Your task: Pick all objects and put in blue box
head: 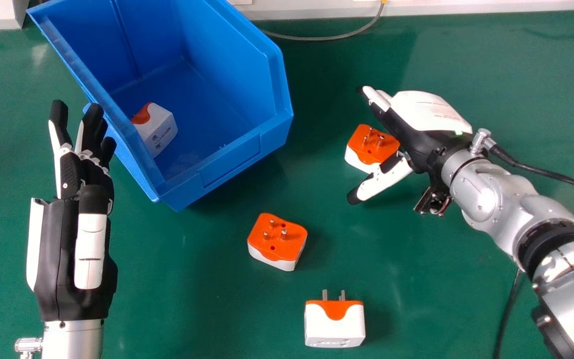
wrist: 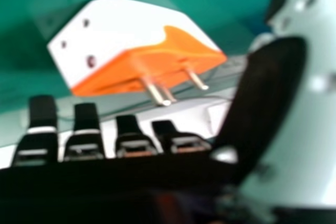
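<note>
nearest my camera, my left hand [head: 63, 249] is beside the blue box [head: 227, 162], fingers straight. inside the box lies one plug [head: 160, 132]. on the bench [head: 192, 299], nearer me than the box, are a second plug [head: 277, 239] and third plug [head: 334, 324]. right of the box, my right hand [head: 416, 119] has fingers and thumb apart around a fourth plug [head: 371, 144].

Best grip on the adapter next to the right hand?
I'd pinch the adapter by opposite white side walls, low, coming in from the robot's right: thumb on the near wall, fingers on the far one. It sits with pins up, so a top grip would likely meet metal; the blocky white body looks like the better hold. The right hand is open beside it.
</note>
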Action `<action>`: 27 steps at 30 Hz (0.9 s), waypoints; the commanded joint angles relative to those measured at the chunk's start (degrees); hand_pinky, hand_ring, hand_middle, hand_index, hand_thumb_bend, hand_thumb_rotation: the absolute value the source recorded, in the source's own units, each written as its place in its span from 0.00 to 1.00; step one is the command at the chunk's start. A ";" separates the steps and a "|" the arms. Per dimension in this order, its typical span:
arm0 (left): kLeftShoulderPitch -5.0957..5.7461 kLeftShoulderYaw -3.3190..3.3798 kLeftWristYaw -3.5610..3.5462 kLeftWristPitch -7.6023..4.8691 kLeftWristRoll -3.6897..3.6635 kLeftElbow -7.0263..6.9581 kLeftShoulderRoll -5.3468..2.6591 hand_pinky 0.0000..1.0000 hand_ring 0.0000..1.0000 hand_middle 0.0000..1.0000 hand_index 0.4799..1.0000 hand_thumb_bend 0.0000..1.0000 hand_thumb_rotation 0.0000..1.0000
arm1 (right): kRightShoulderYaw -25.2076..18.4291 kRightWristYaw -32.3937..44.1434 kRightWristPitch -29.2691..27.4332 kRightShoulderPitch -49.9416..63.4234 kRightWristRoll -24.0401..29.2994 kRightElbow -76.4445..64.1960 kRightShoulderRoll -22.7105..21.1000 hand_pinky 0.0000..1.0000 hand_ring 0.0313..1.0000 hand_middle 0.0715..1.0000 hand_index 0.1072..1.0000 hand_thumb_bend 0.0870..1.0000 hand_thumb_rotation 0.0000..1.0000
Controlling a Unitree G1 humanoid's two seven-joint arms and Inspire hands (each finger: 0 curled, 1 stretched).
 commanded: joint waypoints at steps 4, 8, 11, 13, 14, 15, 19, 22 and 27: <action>0.18 -0.05 -0.14 -0.58 -0.57 -1.51 -0.08 1.00 1.00 0.98 0.93 0.75 0.89 | -0.10 -2.00 -0.46 -1.88 0.10 -0.38 0.06 0.80 0.89 0.95 0.95 1.00 0.33; 0.31 -0.03 -0.20 -0.60 -0.67 -1.61 -0.01 1.00 1.00 0.98 0.93 0.75 0.89 | -0.09 -3.21 -0.75 -1.52 0.07 -0.39 0.29 0.80 0.88 0.93 0.93 1.00 0.30; 0.23 0.11 -0.29 -0.82 -0.74 -1.29 0.07 1.00 1.00 0.98 0.93 0.75 0.89 | 0.22 -3.59 -0.67 -1.45 -0.24 -0.29 0.25 0.78 0.86 0.91 0.90 1.00 0.27; 0.20 0.16 -0.31 -0.89 -0.78 -1.18 0.08 1.00 1.00 0.98 0.93 0.75 0.89 | 0.10 -3.25 -0.44 -1.55 -0.08 -0.23 0.30 0.77 0.85 0.90 0.89 1.00 0.25; 0.23 0.18 -0.21 -0.86 -0.70 -1.23 0.07 1.00 1.00 0.98 0.93 0.75 0.89 | 0.15 -3.17 -0.37 -1.60 -0.12 -0.22 0.29 0.77 0.85 0.89 0.88 1.00 0.24; 0.25 0.20 -0.13 -0.83 -0.63 -1.30 0.06 1.00 1.00 0.98 0.93 0.75 0.89 | 0.20 -3.14 -0.35 -1.62 -0.16 -0.21 0.27 0.76 0.85 0.89 0.88 1.00 0.24; 0.28 0.19 0.04 -0.93 -0.41 -1.32 0.04 1.00 1.00 0.98 0.93 0.74 0.89 | 0.35 -2.68 -0.23 -1.71 -0.26 -0.18 0.19 0.76 0.85 0.89 0.87 1.00 0.23; 0.32 0.23 -0.16 -0.95 -0.62 -1.31 0.20 1.00 1.00 0.98 0.93 0.74 0.89 | -0.02 -2.07 -0.17 -1.55 0.21 -0.09 0.15 0.76 0.85 0.89 0.87 1.00 0.22; 0.39 0.38 -0.48 -0.86 -0.98 -1.44 0.47 1.00 1.00 0.98 0.92 0.74 0.89 | 0.33 -2.61 1.02 -1.36 -0.24 0.09 0.62 0.77 0.86 0.90 0.88 1.00 0.22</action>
